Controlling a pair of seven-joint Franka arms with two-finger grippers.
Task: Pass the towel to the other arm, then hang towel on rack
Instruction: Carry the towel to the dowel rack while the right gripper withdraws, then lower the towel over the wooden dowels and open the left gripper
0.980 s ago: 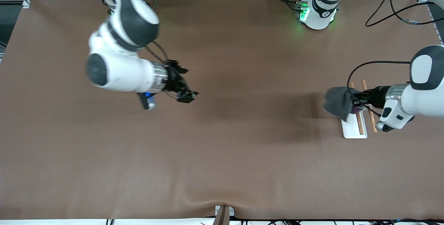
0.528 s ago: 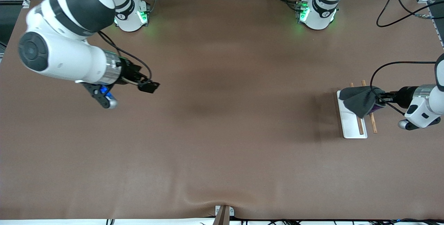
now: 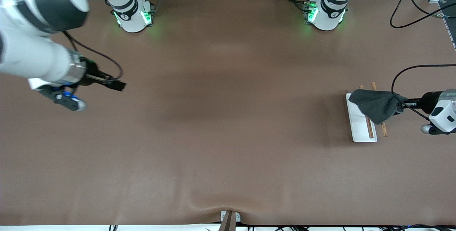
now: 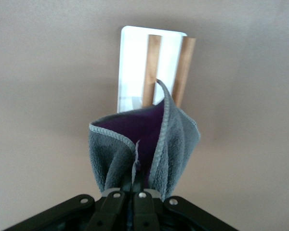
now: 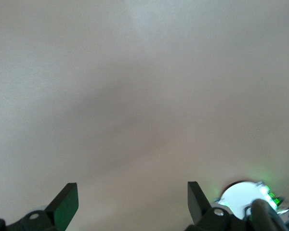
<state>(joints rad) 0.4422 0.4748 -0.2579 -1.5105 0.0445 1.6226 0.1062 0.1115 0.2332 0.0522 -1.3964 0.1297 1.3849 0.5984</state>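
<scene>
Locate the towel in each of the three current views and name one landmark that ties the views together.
Front view: the towel hangs from the shut left gripper, draped over the rack at the left arm's end of the table.
Left wrist view: the towel fills the middle, pinched at the fingertips, purple inside showing.
Right wrist view: not in it; only bare table and the open right gripper.
Shared landmark: the rack's two wooden rods on its white base.

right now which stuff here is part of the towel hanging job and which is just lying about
Part of the job:
- towel, pinched in the shut left gripper over the rack
- rack, toward the left arm's end of the table
- right gripper, open, holding nothing, over the table

Just lying about:
- nothing loose; only the table
</scene>
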